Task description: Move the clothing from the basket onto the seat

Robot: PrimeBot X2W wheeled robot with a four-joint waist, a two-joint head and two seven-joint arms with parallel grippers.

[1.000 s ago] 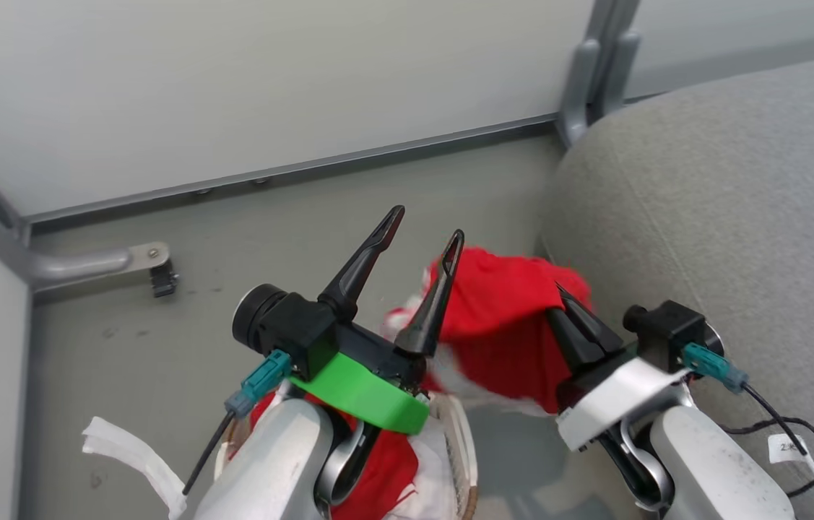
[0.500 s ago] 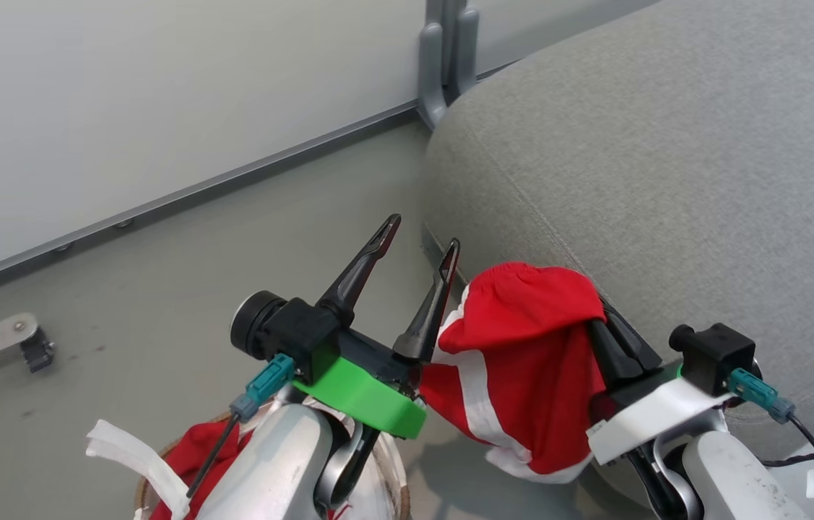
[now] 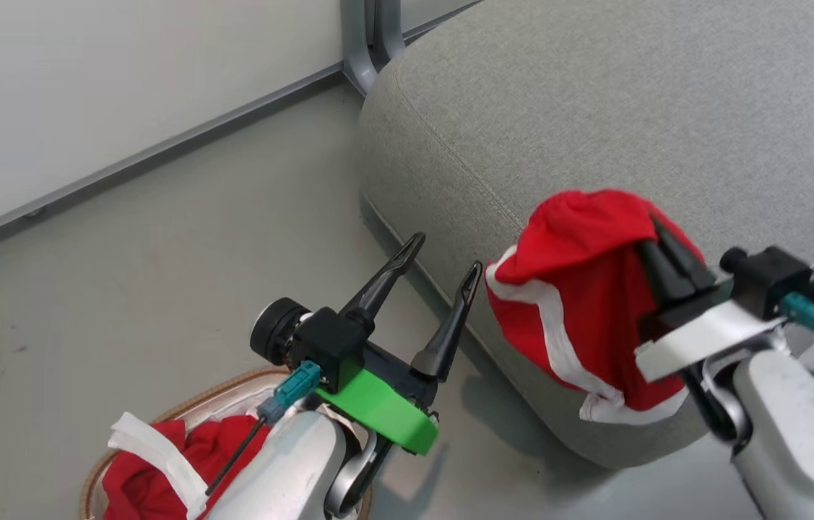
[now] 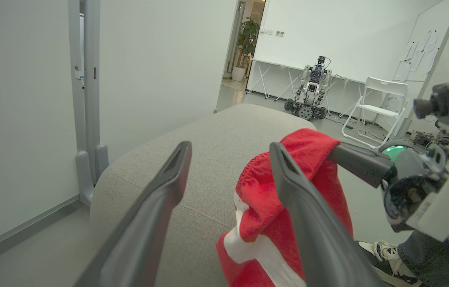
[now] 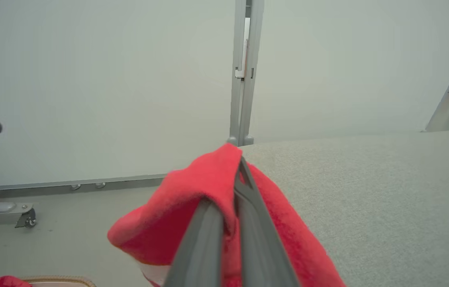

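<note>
1. Your right gripper (image 3: 659, 238) is clenched on one red garment (image 3: 580, 289). It hangs in the air at the front edge of the seat (image 3: 594, 94), not yet laid on top.
2. Your left gripper (image 3: 448, 253) is spread, empty.
3. More red clothing (image 3: 154, 477) lies in the basket (image 3: 161, 419). Judged partway through.

Red clothing (image 3: 580, 289) — at seat (image 3: 594, 94) edge
</note>
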